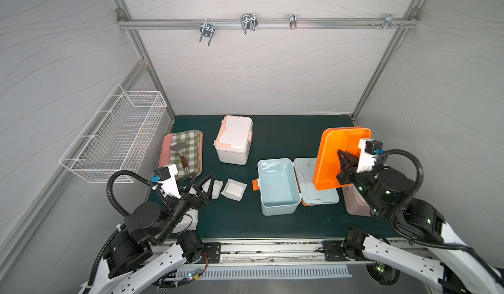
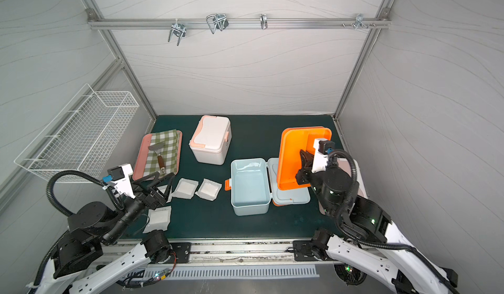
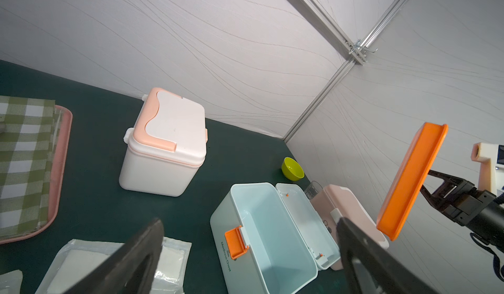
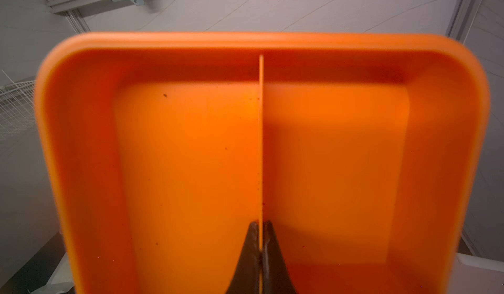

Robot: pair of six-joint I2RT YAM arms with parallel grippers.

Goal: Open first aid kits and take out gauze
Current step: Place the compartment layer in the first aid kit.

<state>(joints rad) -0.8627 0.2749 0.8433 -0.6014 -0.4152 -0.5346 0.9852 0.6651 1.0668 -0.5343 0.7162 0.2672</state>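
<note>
The right claw [image 1: 341,154] was clamped on the thin divider [image 4: 261,142] of the orange tray [image 1: 330,156], holding it up on edge, tilted, above the table [image 1: 286,137] near its right edge. Below the tray lay the blue box [image 1: 278,209], right of centre, empty, its lid [image 1: 319,194] swung flat open toward the right edge. The pink box [image 1: 354,205] sat just beyond that lid at the right edge, mostly hidden under the right arm; whether its lid was latched could not be told. The white box [image 1: 234,140] stood shut toward the back edge, left of centre.

The left claw [image 1: 204,176] hung open, fingers [image 3: 131,257] spread wide and holding nothing, over the gauze near the front-left corner. Two gauze pads [image 2: 209,189] [image 2: 186,188] lay side by side, touching, between the claw and the blue box; another [image 2: 159,219] lay at the front edge under the left arm.

A pink tray [image 1: 163,153] along the left edge carried a checked cloth [image 1: 191,142] with a spatula [image 1: 181,153] on it. A green bowl [image 3: 292,168] sat near the back-right corner.
</note>
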